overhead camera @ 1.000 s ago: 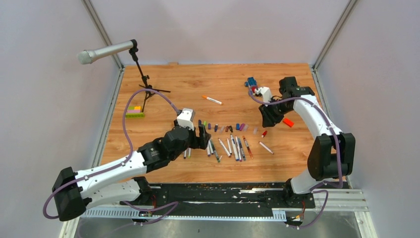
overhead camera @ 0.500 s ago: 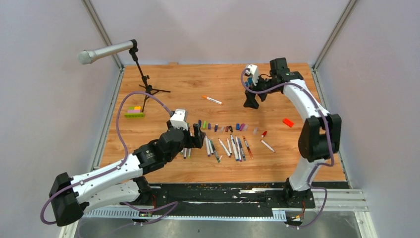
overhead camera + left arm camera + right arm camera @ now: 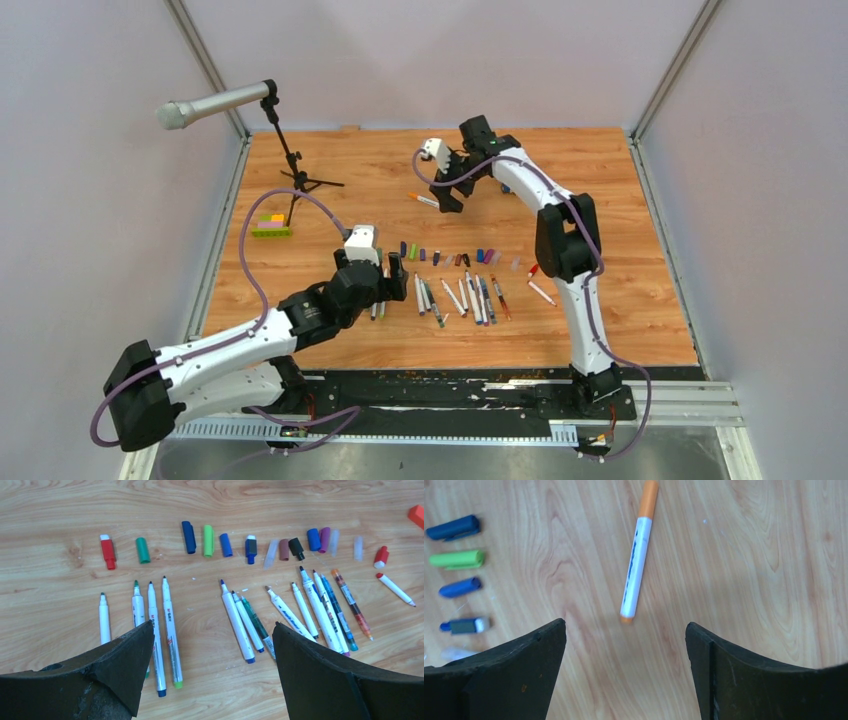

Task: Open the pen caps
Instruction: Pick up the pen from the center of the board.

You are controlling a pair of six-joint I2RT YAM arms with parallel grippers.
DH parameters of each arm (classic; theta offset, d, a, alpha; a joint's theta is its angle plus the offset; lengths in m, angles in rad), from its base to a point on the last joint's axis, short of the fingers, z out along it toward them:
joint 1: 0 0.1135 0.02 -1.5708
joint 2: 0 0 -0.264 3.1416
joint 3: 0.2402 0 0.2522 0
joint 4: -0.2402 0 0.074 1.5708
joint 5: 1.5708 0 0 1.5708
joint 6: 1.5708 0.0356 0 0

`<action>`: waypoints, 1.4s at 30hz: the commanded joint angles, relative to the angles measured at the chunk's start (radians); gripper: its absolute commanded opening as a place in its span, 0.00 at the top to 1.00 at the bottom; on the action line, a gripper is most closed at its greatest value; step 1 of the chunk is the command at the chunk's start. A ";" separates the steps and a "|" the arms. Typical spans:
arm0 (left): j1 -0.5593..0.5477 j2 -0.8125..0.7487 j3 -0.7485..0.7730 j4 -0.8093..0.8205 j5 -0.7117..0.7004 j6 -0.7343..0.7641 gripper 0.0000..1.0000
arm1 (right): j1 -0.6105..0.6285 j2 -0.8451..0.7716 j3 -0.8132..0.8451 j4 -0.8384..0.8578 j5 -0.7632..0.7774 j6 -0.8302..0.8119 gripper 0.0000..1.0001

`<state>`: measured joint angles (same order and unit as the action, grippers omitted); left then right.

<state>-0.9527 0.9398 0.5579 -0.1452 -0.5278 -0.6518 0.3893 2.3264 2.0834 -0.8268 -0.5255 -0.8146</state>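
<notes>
While both claws are held wide open with nothing gripped in either, the two arms are posed differently. The left arm [image 3: 235, 345] is laid low and stretched forward. The left claw [image 3: 213, 626] is hung over the left part of the pens [image 3: 236, 622], and its fingers [image 3: 125, 670] are seen well apart. The right arm [image 3: 565, 235] is raised upright in its lower part and bent far across to the back middle of the table [image 3: 360, 150]. The right claw [image 3: 625, 624] is pointed down near the orange pen [image 3: 638, 555], which is not touched. This pen is lying alone, well apart from the others, with its cap on.

Fourteen uncapped pens can be counted near the left claw: four at the left, three in the middle, six close together and one apart at the right. Beyond them a row of caps [image 3: 208, 540] is laid, fourteen as far as can be told: two red, two green, four blue, one brown, one black, one purple and three clear. One orange block [image 3: 416, 515] is seen past the right end of the row. One microphone [image 3: 215, 103] on a stand and one brick bar [image 3: 272, 229] are placed at the far left.

The table is made of light wood with visible grain. It is closed in by plain pale walls [image 3: 450, 60] and metal posts [image 3: 207, 70].
</notes>
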 commanded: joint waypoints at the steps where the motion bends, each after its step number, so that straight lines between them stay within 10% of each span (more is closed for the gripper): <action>1: 0.006 0.014 -0.009 0.018 -0.070 -0.026 0.06 | 0.036 0.095 0.138 -0.008 0.093 0.075 0.12; 13: 0.006 -0.007 -0.045 0.033 -0.112 -0.032 0.07 | 0.066 0.260 0.291 -0.025 0.174 0.163 0.34; 31: 0.006 -0.085 -0.093 0.056 -0.092 -0.077 0.07 | 0.041 0.205 0.161 -0.248 0.253 0.010 1.00; 42: 0.006 -0.183 -0.150 0.070 -0.073 -0.114 0.07 | -0.065 0.123 0.025 -0.378 0.384 -0.122 1.00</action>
<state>-0.9482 0.7818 0.4179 -0.1196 -0.5995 -0.7334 0.3737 2.4527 2.1796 -1.0618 -0.2535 -0.8509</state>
